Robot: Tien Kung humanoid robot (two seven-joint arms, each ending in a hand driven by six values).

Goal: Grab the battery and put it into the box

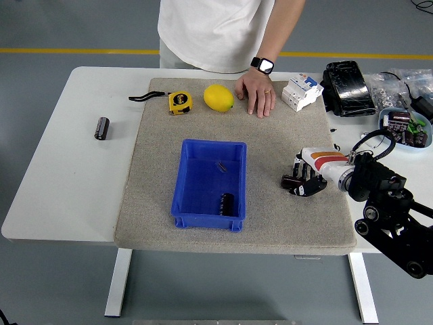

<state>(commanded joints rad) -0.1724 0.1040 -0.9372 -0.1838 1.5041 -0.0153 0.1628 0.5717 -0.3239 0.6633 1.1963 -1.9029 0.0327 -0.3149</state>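
Now 1 battery [226, 203] lies in the blue box [207, 219], near wall, well left of the right hand [303, 183]; that hand rests on the mat [270, 145], fingers curled, apparently around a small dark object too blurred to name; another battery [102, 128] lies far left on the table [67, 169].

Bright, even overhead light fills the scene, and shadows stay soft and short. The white table [61, 169] is near glare at 9 o'clock. Focus is sharp throughout, with slight bending at the edges.
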